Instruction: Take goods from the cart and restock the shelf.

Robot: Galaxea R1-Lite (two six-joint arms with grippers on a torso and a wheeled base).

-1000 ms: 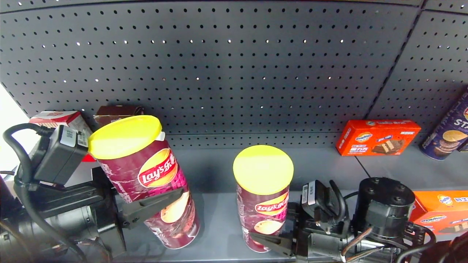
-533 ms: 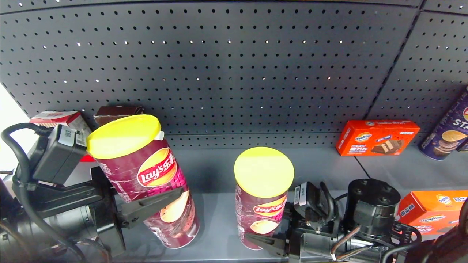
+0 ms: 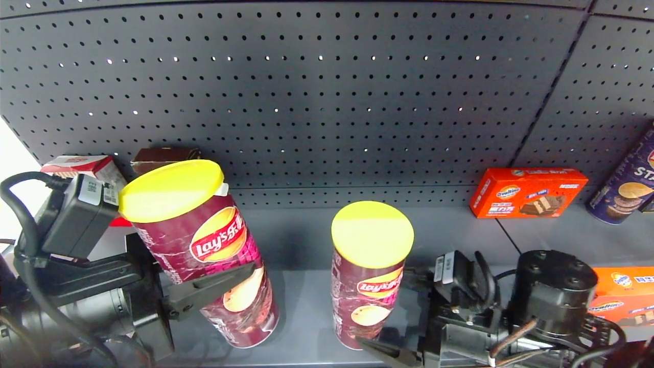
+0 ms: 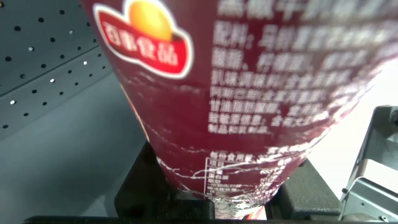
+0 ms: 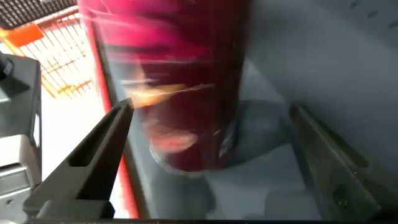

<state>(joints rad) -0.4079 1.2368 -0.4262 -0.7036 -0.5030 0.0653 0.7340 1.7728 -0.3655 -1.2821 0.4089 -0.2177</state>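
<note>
— What did the head view show?

— An upright can (image 3: 371,271) with a yellow lid stood on the grey shelf (image 3: 301,240), in front of the pegboard (image 3: 306,102). The right gripper (image 3: 388,312) sat low at the can's base, coming in from the can's right. Its fingers were spread, and the one in front of the can was clear of it.

— And to the left of the upright can?

— A tilted can (image 3: 202,245) of the same kind stood apart from it, its lid leaning away from the upright can. The left gripper (image 3: 230,286) was clamped across its lower half. I could not tell whether its bottom touched the shelf.

— Other goods?

— Farther left of the upright can, beyond the tilted one, a red-and-white box (image 3: 82,166) and a brown box (image 3: 163,153) sat by the pegboard. To the upright can's right stood an orange box (image 3: 529,191), with a blue can (image 3: 626,189) beyond it. A second orange box (image 3: 621,299) lay nearer the front.

— The left wrist view?

— The tilted can's dark red printed wall showed close up, with shelf and pegboard behind.

— The right wrist view?

— The upright can, blurred, stood between two dark fingers (image 5: 93,162), with a gap on each side.
</note>
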